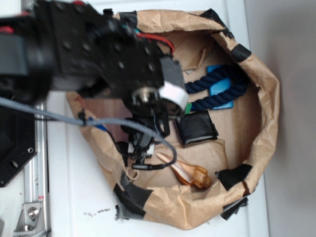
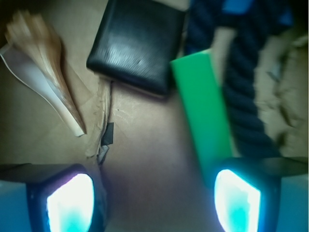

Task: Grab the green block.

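Green block [image 2: 203, 111], one only, lies on the brown paper floor of the paper basket [image 1: 266, 103]. Its near end runs down to my right fingertip [image 2: 236, 200] and looks to be just at its inner edge; I cannot tell whether they touch. My gripper [image 2: 154, 198] is spread wide with nothing between the two pads, the left fingertip [image 2: 70, 203] well apart from the block. Farther in: one black square pouch [image 2: 137, 43] touching the block's far left side, one shell [image 2: 41, 63] toward the left wall, one navy rope [image 2: 246, 111] along the block's right, one blue piece [image 1: 221, 86] under the rope.
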`<action>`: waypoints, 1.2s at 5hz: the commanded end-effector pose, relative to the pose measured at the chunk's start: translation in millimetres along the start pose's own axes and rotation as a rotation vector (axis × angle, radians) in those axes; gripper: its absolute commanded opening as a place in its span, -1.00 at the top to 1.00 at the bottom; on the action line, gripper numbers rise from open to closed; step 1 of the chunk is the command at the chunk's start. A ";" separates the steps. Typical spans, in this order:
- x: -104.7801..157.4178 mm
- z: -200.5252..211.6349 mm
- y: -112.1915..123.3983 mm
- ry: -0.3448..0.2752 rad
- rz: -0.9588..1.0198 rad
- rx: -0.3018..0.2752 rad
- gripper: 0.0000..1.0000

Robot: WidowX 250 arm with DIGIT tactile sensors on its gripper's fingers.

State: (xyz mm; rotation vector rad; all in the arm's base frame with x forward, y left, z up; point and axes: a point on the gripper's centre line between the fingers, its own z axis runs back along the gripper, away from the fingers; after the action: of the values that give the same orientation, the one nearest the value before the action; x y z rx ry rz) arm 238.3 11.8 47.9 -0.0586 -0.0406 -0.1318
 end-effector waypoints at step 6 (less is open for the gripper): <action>20.6 65.1 10.9 -0.030 0.031 0.153 1.00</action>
State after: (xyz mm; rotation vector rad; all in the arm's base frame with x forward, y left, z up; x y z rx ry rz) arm 255.4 22.1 101.1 0.0815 -0.0145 -0.0980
